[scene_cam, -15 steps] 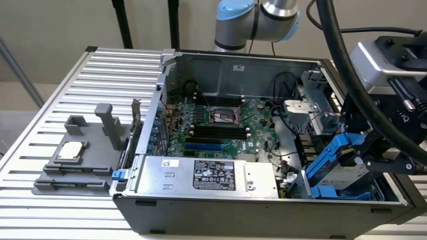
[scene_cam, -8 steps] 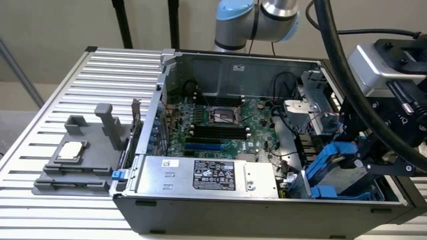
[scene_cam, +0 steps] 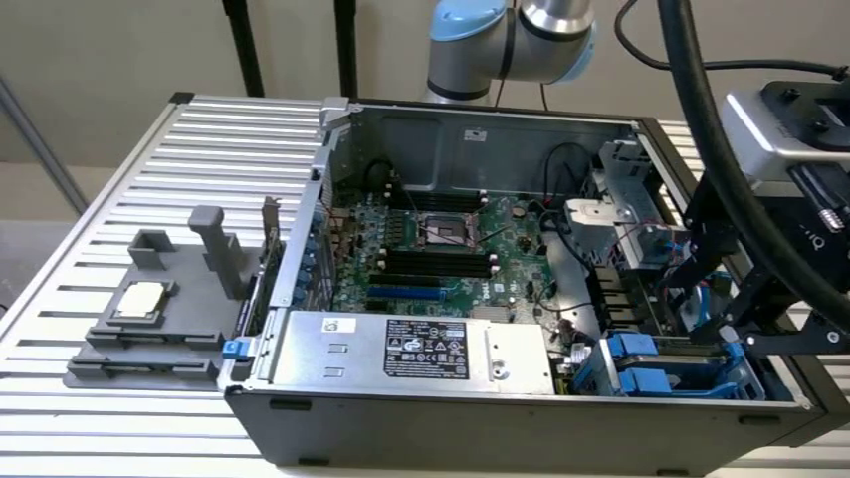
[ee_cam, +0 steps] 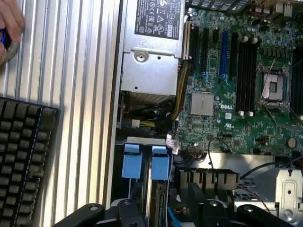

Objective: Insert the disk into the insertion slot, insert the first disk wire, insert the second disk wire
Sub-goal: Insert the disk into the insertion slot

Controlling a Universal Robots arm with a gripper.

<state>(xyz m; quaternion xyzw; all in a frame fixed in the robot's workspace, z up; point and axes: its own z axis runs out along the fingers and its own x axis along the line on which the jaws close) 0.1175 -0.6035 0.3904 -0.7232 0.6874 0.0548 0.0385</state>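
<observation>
The dark grey computer case (scene_cam: 531, 423) lies open on a ribbed metal table. At its corner on the exterior view's right is the insertion slot (ee_cam: 142, 140), where two blue carrier tabs (ee_cam: 160, 163) stand side by side. The disk (ee_cam: 152, 196) shows as a thin silver edge standing sunk in the bay below those tabs (scene_cam: 638, 351). My gripper (ee_cam: 168, 215) hovers just over this bay, open, with nothing between its black fingers (ee_cam: 208, 208). From the exterior view the gripper (scene_cam: 743, 334) hangs right beside the bay. Thin blue and black wires (scene_cam: 691, 299) run loose next to it.
A silver power-supply box (scene_cam: 398, 349) with a black label fills the case's near side, next to the green motherboard (scene_cam: 439, 244). A grey fixture holding a chip (scene_cam: 146, 304) sits at the exterior view's left. A black keyboard (ee_cam: 23, 156) and a person's hand (ee_cam: 9, 28) are on the table.
</observation>
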